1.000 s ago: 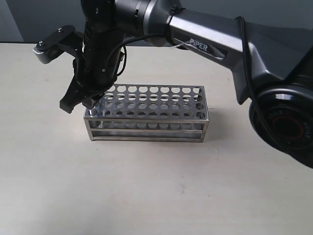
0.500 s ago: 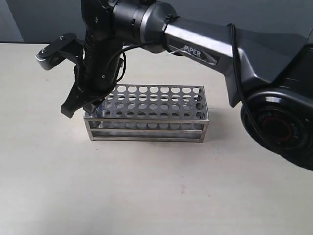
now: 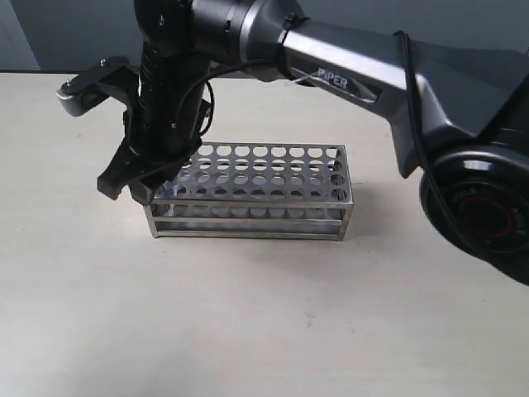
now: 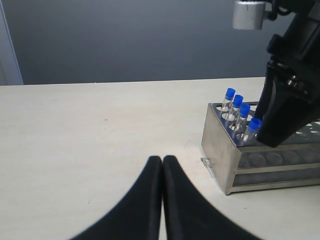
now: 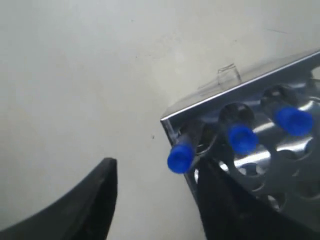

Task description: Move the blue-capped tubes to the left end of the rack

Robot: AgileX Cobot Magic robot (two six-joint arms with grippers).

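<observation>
Here the right claw [image 5: 155, 166] is part open around the corner blue-capped tube [image 5: 180, 157], gripping nothing; left claw [image 4: 162, 159] closed.

The rack [image 3: 248, 223] is a rectangular stainless-steel frame with open sides and a top plate of four rows of round holes. It stands flat on the counter [image 3: 248, 322], its long side facing the exterior view. Four tubes [image 4: 244, 110] sit in the last column of holes at its left end, one in each row. They are thin, clear and blue-capped, and they rise a little above the top plate. They stand close to upright in a short line across the rack's width. The other holes that show are empty.
</observation>
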